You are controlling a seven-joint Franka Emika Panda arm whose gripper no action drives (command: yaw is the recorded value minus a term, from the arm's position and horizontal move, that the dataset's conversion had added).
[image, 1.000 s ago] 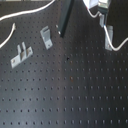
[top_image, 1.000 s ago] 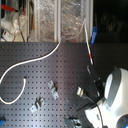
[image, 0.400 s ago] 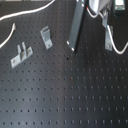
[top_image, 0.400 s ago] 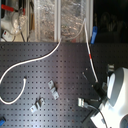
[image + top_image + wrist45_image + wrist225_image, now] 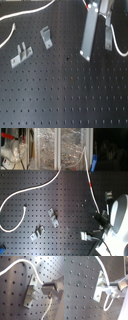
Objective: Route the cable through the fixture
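The cable (image 5: 15,267) should be pulled slowly and kept low, so that it is being slipped into the fixture (image 5: 31,292) and not over it. In the first wrist view the thin white cord is being curved just beside the grey clip's top. It is being held by the gripper (image 5: 48,291) partway along its length.

White cable (image 5: 35,190). Silver-grey metal fixture (image 5: 45,37) and pronged bracket (image 5: 20,54). Matte black board (image 5: 60,95), regular grid of small holes.
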